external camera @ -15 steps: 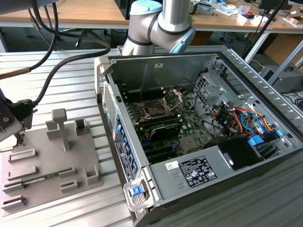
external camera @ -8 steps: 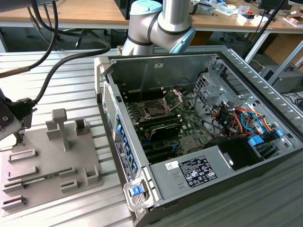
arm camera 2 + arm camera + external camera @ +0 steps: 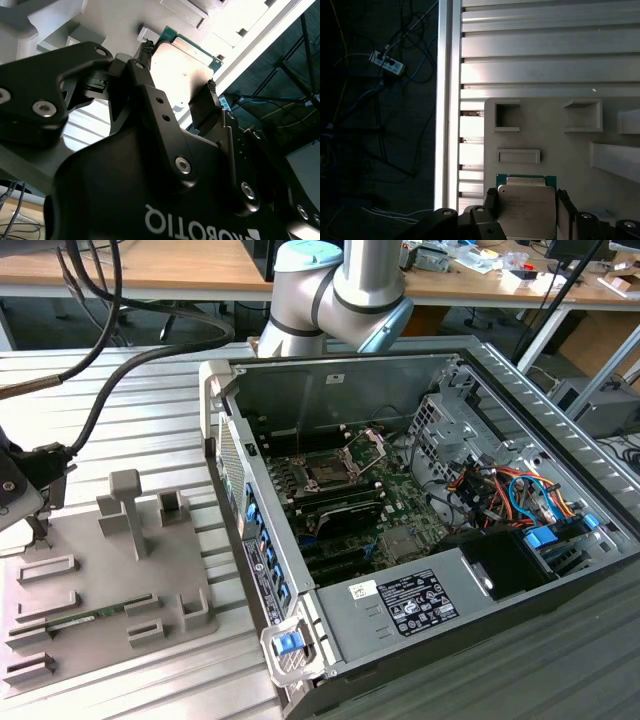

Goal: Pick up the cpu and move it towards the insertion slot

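In both wrist views the cpu (image 3: 526, 212), a flat square chip with a silvery top and a thin green rim, sits between my two black fingers (image 3: 490, 200). My gripper (image 3: 179, 65) is shut on the cpu (image 3: 185, 60), one fingertip against each of two opposite edges. The exterior view places the gripper (image 3: 20, 495) at its far left, over the back corner of the grey plastic tray (image 3: 100, 570). The insertion slot (image 3: 327, 472), a dark square socket with a shiny frame and raised plate, lies on the motherboard inside the open computer case, well off to the exterior view's right.
The tray carries upright posts (image 3: 128, 508), small square recesses (image 3: 507, 116) and a long green memory stick (image 3: 90, 618). The case's metal side wall (image 3: 250, 530) stands between tray and motherboard. The ribbed aluminium table (image 3: 545, 55) ends at an edge beside the tray, with cables on the floor below.
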